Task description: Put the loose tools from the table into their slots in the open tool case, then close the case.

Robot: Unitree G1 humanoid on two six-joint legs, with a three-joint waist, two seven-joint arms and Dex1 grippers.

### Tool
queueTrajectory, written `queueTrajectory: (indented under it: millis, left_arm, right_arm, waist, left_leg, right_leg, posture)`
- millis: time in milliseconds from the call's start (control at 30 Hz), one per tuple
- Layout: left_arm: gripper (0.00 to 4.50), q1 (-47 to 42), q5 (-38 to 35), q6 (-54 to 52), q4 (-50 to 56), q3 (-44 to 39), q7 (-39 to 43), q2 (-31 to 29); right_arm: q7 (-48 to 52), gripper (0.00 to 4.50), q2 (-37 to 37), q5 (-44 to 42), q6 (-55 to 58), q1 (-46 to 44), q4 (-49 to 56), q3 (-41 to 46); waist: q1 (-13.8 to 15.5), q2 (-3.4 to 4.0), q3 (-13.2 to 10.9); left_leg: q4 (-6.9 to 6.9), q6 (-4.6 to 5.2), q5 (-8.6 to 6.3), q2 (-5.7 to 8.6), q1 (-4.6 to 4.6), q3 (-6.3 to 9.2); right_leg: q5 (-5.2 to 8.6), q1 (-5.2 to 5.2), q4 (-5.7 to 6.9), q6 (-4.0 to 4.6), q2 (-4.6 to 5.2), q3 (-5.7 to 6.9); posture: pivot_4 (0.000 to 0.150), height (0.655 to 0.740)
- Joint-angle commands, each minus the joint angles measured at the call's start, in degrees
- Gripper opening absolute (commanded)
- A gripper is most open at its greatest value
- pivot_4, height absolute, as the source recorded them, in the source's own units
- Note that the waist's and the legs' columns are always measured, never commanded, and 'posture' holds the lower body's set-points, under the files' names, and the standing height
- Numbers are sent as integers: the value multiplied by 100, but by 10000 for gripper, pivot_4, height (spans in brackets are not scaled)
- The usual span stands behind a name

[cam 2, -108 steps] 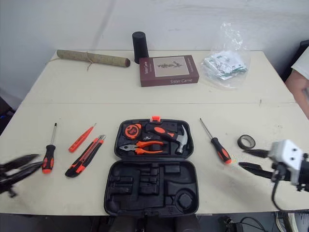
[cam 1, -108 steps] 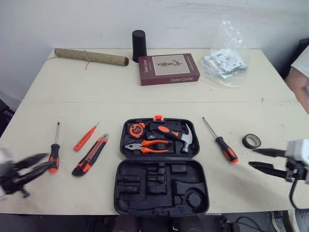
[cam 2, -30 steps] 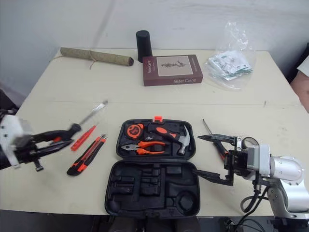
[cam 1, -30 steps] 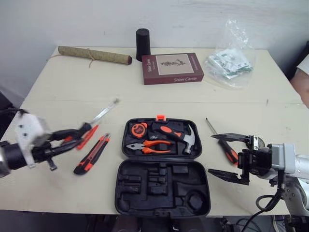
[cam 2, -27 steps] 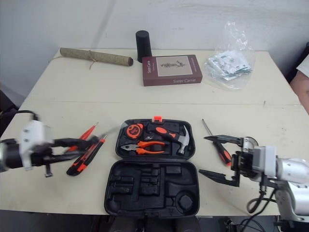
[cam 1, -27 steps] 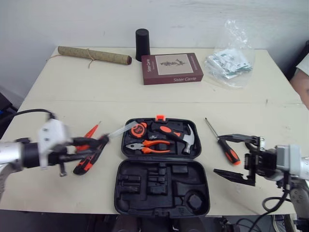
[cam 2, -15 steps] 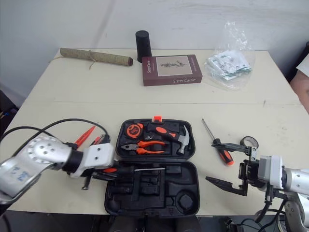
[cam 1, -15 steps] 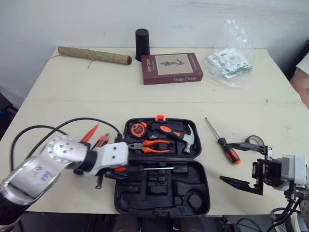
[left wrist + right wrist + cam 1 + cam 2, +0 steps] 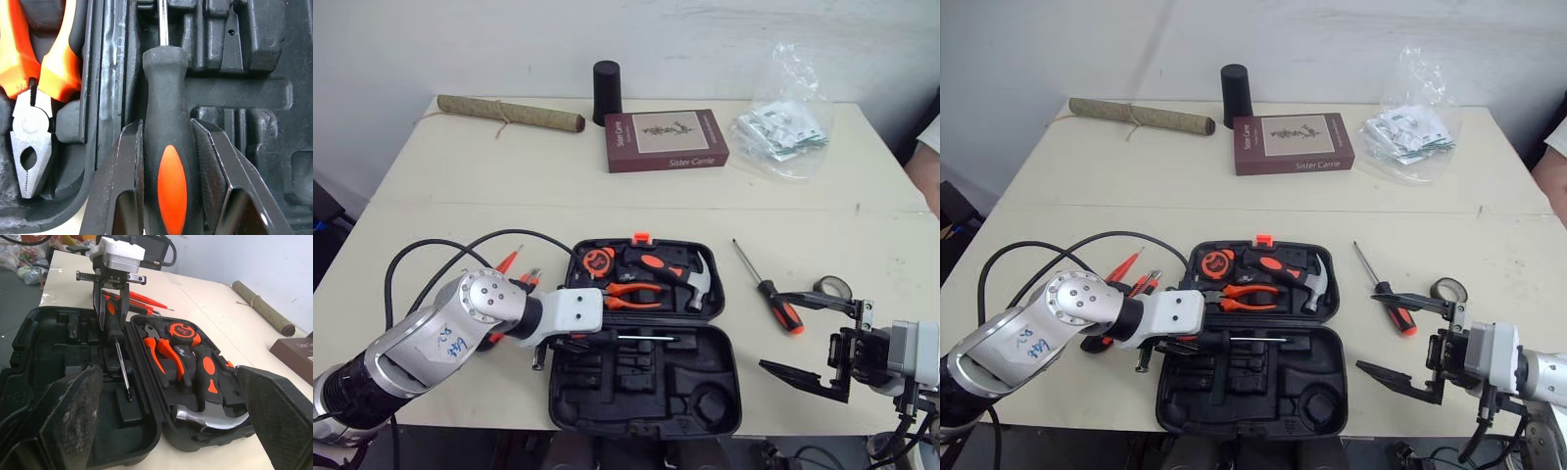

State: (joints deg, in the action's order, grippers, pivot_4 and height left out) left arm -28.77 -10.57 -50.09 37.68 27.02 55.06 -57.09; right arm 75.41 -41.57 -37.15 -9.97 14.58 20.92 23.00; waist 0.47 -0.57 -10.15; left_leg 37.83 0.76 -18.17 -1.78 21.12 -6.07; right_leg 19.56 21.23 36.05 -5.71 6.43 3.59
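Left gripper [image 9: 166, 128], clamped on a black-and-orange screwdriver [image 9: 164, 93], holds it over the near half of the open tool case [image 9: 646, 387], likely unseated; right gripper [image 9: 770, 330] gapes empty at 4 o'clock, with a second screwdriver [image 9: 781, 309] and tape roll [image 9: 832, 287] at 3 and utility knife [image 9: 526, 281] at 9 waiting.

The left tool [image 9: 166, 128] lifted the screwdriver [image 9: 636, 338] off the tabletop [image 9: 607, 206] and carried it over the tool case [image 9: 705, 364].
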Motion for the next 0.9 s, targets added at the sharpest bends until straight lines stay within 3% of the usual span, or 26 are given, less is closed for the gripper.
queueTrajectory:
  millis: [33, 400, 567, 800, 900]
  left_arm:
    - [7924, 103, 346, 53, -200, 323, -128, 152]
    - [7924, 63, 525, 100, -324, 247, -32, 397]
    - [30253, 99, 220, 764, -327, -442, -94, 802]
    - [30253, 1148, -749, 1955, -436, -2064, 682, 536]
    - [30253, 1486, -1071, 2295, -851, -2849, 563, 753]
  right_arm:
    - [-89, 45000, 8, -82, -28, 19, 212, 84]
    - [-162, 45000, 0, -78, 21, -48, 228, -42]
    - [-172, 45000, 6, -87, 38, -45, 235, -80]
    - [-192, 45000, 19, -107, 78, 8, 243, -121]
    - [-204, 45000, 33, -102, 106, 10, 236, -160]
  waist:
    - [34, 12, 7]
    - [99, 31, 18]
    - [85, 9, 5]
    - [-13, 10, 3]
    - [-47, 10, 3]
  left_leg:
    - [2, 2, -1, 0, -1, 0]
    - [19, 19, -10, 5, -21, 13]
    - [22, 25, -14, 4, -17, 24]
    - [22, 19, -11, -4, 4, 28]
    - [22, 17, -10, -4, 1, 31]
  right_leg:
    - [0, -3, -1, -1, 0, 0]
    - [-4, -45, -11, -7, 9, 7]
    - [-5, -51, -15, -8, 12, 14]
    - [-4, -29, -15, -7, 12, 31]
    - [-4, -33, -13, -6, 13, 34]
  posture:
    - [1500, 7400]
    - [1500, 7400]
    - [1500, 7400]
    - [1500, 7400]
    - [1500, 7400]
